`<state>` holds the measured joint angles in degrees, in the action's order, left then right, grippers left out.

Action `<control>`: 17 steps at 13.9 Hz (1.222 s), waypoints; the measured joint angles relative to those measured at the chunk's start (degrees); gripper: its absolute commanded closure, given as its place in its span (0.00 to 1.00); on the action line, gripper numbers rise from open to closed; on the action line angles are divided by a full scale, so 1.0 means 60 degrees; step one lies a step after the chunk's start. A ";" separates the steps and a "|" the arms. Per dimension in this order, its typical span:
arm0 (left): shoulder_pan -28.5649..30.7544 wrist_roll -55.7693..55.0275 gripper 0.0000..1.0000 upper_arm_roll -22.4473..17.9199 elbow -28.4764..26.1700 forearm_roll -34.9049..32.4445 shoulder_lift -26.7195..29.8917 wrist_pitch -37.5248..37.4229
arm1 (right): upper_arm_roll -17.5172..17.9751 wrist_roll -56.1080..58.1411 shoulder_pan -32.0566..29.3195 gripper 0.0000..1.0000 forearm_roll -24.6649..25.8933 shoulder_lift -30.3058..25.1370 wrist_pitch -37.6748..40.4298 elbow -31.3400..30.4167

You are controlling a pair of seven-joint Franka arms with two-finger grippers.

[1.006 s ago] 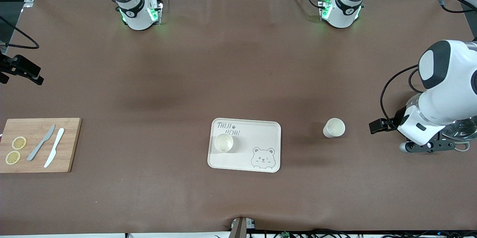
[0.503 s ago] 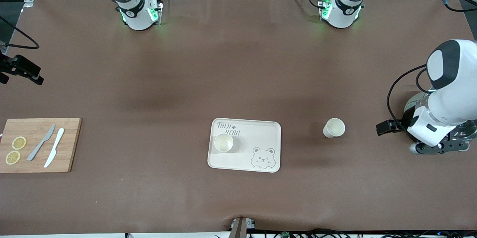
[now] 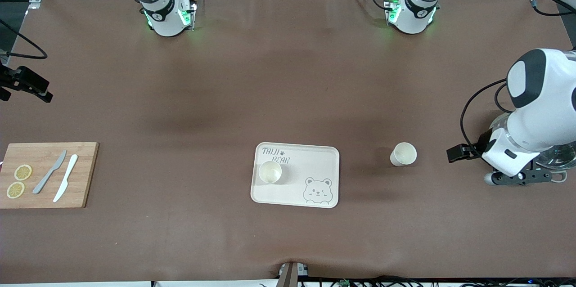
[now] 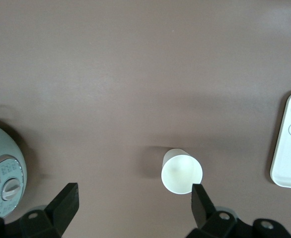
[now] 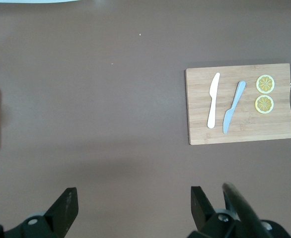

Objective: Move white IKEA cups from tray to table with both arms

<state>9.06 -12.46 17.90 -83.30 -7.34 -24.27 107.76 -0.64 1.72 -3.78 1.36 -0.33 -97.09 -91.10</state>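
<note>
Front view: cup (image 3: 270, 172) on tray (image 3: 315, 161), frame centre; second cup (image 3: 403, 154) on table (image 3: 288, 75). Light, stiff, smooth; grip across rim. Left gripper (image 4: 135, 203) and right gripper (image 5: 130, 206) wide open, empty.

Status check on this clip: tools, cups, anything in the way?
Left tool open, empty, over the table near placed cup. Right tool open, empty, arm waiting. Second cup on tray. Nothing around it.
</note>
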 measured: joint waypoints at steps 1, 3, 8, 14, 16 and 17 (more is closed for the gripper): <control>-0.0026 0.0000 0.00 0.0000 0.0000 0.0000 -0.0031 0.0000 | 0.0000 0.0000 0.0000 0.00 0.0000 0.0000 0.0000 0.0000; -0.0019 0.0000 0.00 -0.0010 0.0003 0.0000 -0.0087 0.0001 | 0.0000 0.0000 0.0000 0.00 0.0000 0.0000 0.0000 0.0005; 0.0087 0.0000 0.00 -0.0015 0.0343 0.0005 -0.0134 0.0004 | 0.0001 0.0000 0.0000 0.00 0.0000 0.0000 0.0000 0.0013; -0.1106 0.0200 0.00 -0.0505 0.0576 0.0377 0.0348 -0.0968 | 0.0030 -0.0003 0.0501 0.00 -0.0016 0.0219 0.0007 -0.0044; -0.1461 0.0888 0.00 -0.1242 0.0621 0.1026 0.0573 -0.1082 | 0.0055 -0.0540 0.1268 0.00 -0.0066 0.0554 -0.0406 -0.0051; -0.1691 0.1178 0.00 -0.1773 0.0628 0.1273 0.0664 -0.1087 | 0.0071 -0.1538 0.1861 0.00 -0.0143 0.0820 -0.0777 -0.0053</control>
<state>-1.08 -5.39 7.27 -79.53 0.30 -20.28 101.24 -0.21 -7.51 7.39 0.50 4.59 -101.75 -91.41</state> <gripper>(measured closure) 0.000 0.000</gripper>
